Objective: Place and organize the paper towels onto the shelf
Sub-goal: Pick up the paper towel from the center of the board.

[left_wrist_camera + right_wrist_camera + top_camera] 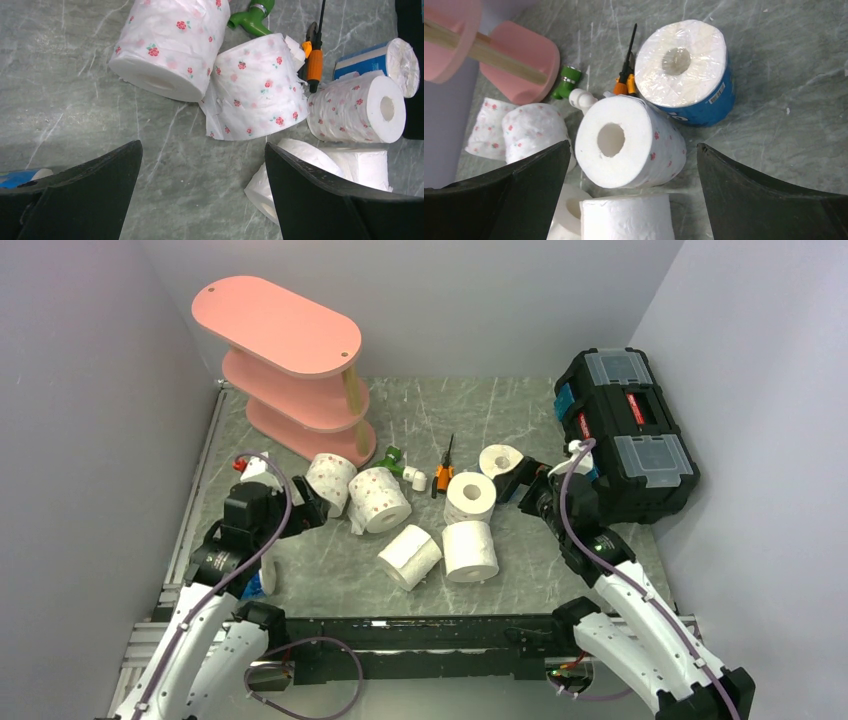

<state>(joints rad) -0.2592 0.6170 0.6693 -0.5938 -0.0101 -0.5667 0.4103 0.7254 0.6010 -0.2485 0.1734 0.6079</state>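
Observation:
The pink three-tier shelf stands at the far left with nothing on it; its base also shows in the right wrist view. Two pink-dotted rolls lie near its foot. Two plain rolls sit mid-table, behind them a dotted roll and a blue-wrapped roll. Another blue-wrapped roll lies by the left arm. My left gripper is open over bare table, short of the dotted rolls. My right gripper is open and empty, above the dotted roll.
A black toolbox stands at the right, close behind the right arm. An orange-handled screwdriver and a green-and-white plastic tool lie among the rolls. Grey walls close in the left, back and right sides.

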